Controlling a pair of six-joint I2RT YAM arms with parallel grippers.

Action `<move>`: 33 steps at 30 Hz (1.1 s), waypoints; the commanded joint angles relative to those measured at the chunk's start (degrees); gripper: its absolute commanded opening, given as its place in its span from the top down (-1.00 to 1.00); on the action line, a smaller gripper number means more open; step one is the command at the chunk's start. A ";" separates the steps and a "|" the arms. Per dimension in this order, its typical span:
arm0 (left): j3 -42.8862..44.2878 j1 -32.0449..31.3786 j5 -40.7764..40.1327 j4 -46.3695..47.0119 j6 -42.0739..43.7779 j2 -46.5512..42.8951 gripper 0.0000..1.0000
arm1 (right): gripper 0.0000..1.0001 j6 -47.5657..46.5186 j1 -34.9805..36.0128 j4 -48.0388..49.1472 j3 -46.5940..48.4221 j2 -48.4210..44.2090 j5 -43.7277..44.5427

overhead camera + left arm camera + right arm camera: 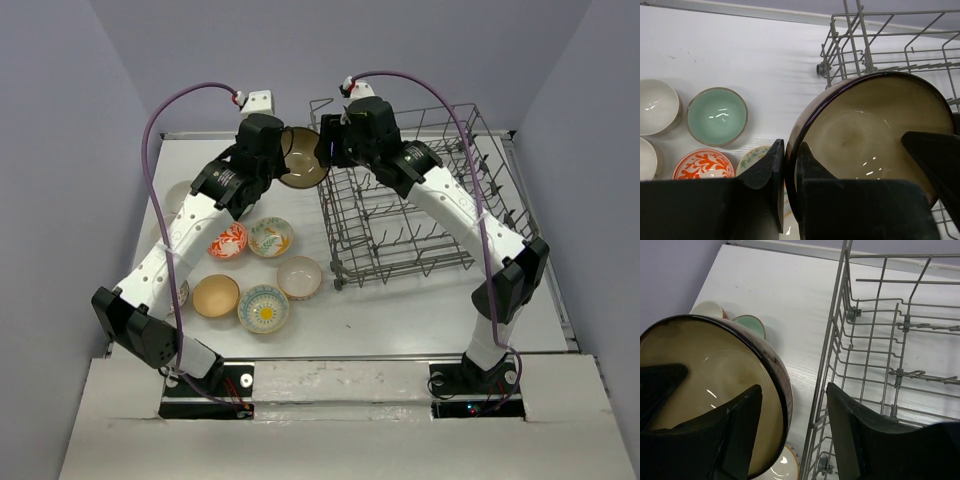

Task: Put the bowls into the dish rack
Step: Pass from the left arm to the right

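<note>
Step in hand: this looks like a mid-air hand-over, with the round, glossy ceramic brown bowl (302, 158), paler greyish outside and olive-brown inside, held between the two arms on its way to the rack.
Where the bowl is: upper middle of the overhead view, off the table and tipped on edge between the two wrists, just left of the rack's left wall.
Left gripper (790, 152): clenched on the brown bowl's rim, one finger inside and one outside. It alone carries the bowl.
Right gripper (795, 390): jaws apart, astride the opposite rim. One finger sits inside the bowl and the other hangs clear of its outer wall, so there is no grasp yet.
Rack: the large grey wire dish rack (420, 200) fills the upper right of the overhead view. I see no bowl in the parts that show.
Waiting bowls: on the white table (400, 310), left of centre, sit a red-orange patterned bowl (228, 240), a cream floral bowl (270, 237), a white bowl (299, 277), a tan bowl (215, 296) and a blue-rimmed bowl with a yellow centre (263, 308). A teal bowl (717, 116) shows at the left of the left wrist view.
Next move calls for: the right jaws to pinch the rim squarely before the left lets go. The bowl then has to go over the tall wire wall and down on edge between the tines.
Watch for: the glaze looks slick, so an early release could drop the bowl onto the rack's edge.
</note>
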 commanded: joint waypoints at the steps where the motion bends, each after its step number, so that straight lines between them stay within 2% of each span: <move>1: 6.12 -1.19 -1.39 7.03 -1.19 -1.13 1.00 | -0.19 0.18 0.70 1.71 -0.62 0.41 -2.02; 7: 8.41 -2.16 -1.74 6.77 -1.19 0.28 1.00 | -0.08 0.53 0.70 2.50 -1.94 0.49 -2.55; 11: 8.59 -2.60 -2.10 6.59 -1.02 0.63 1.00 | 0.21 0.97 0.70 3.20 -2.64 0.14 -2.64; 16: 8.42 -2.86 -2.89 6.15 -1.19 1.24 1.00 | 0.28 0.97 0.70 3.56 -2.73 -0.38 -2.46; 17: 8.33 -2.95 -2.89 6.15 -1.19 1.33 1.00 | 0.42 0.97 0.70 3.56 -2.64 -0.47 -2.46; 19: 8.33 -3.13 -2.80 6.24 -1.19 1.51 1.00 | 0.53 0.97 0.70 3.73 -2.64 -0.74 -2.46; 22: 8.41 -3.39 -2.54 6.68 -1.28 1.68 1.00 | 0.98 1.06 0.70 3.82 -2.73 -1.00 -2.02; 24: 8.50 -3.48 -2.45 6.85 -1.28 1.77 1.00 | 0.99 1.06 0.70 4.08 -2.82 -1.35 -1.67; 27: 9.03 -3.74 -2.36 6.94 -1.28 1.95 0.88 | 0.99 0.88 0.70 4.52 -3.69 -2.49 -1.15; 30: 9.38 -3.92 -2.18 7.03 -1.28 2.21 0.60 | 0.99 0.71 0.70 4.87 -3.96 -3.19 -0.79; 31: 9.73 -4.00 -2.18 7.03 -1.19 2.30 0.35 | 0.99 0.62 0.70 4.87 -4.13 -3.63 -0.71; 33: 10.26 -4.27 -2.18 6.94 -1.02 2.39 0.13 | 0.99 0.53 0.70 4.96 -4.40 -4.60 0.17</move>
